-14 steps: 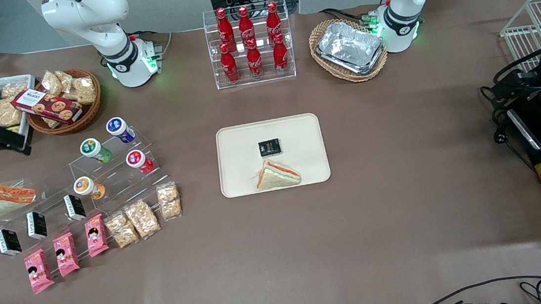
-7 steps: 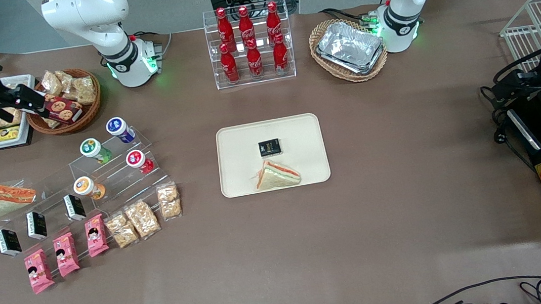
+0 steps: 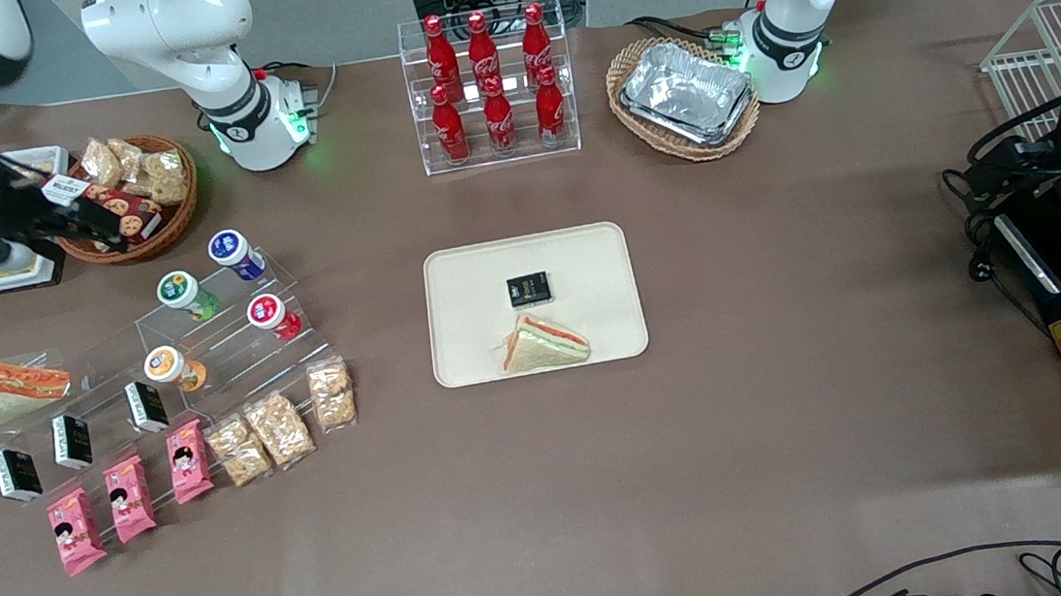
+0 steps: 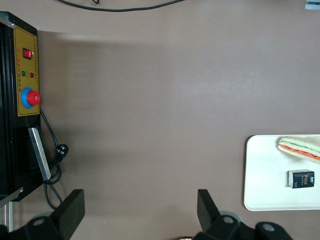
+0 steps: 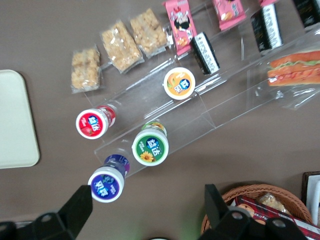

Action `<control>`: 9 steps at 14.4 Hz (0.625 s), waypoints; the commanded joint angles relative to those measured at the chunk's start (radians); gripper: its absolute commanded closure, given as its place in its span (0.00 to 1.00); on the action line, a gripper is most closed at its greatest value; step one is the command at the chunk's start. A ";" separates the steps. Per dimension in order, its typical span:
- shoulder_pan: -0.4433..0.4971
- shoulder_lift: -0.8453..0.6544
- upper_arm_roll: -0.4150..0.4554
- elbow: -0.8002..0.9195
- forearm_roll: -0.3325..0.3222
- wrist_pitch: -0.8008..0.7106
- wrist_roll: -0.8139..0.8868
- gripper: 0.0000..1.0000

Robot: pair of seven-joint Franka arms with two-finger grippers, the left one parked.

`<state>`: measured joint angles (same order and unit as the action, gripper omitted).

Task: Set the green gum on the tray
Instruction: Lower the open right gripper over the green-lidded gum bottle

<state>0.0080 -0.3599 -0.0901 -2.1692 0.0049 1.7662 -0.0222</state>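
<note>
The green gum (image 3: 179,291) is a small bottle with a green-and-white lid, lying on a clear stepped stand (image 3: 204,344) toward the working arm's end of the table. It also shows in the right wrist view (image 5: 150,145). My gripper (image 3: 99,218) hovers over the edge of a wicker snack basket (image 3: 163,221), farther from the front camera than the gum. In the right wrist view the gripper (image 5: 147,195) is open and empty, with the gum lower than its fingers. The cream tray (image 3: 585,254) lies mid-table and shows in the wrist views (image 5: 15,120) (image 4: 265,170).
The stand also holds blue-lidded (image 3: 234,250), red-lidded (image 3: 268,312) and orange-lidded (image 3: 167,365) bottles. A black box (image 3: 528,288) and a sandwich (image 3: 543,343) lie on the tray. Snack packs (image 3: 280,427) sit nearer the camera. A cola rack (image 3: 491,88) and foil-tray basket (image 3: 684,93) stand farther back.
My arm has swung in from the table's end, and the gripper now hangs over the wicker basket's edge, closer to the stand. The objects have not moved.
</note>
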 commanded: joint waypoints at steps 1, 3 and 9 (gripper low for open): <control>0.007 0.025 0.003 -0.128 -0.014 0.146 0.056 0.00; 0.006 0.033 0.003 -0.197 -0.014 0.231 0.056 0.00; 0.006 0.113 0.001 -0.256 -0.011 0.354 0.096 0.00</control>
<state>0.0083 -0.2686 -0.0874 -2.4015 0.0049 2.0563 0.0457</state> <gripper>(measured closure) 0.000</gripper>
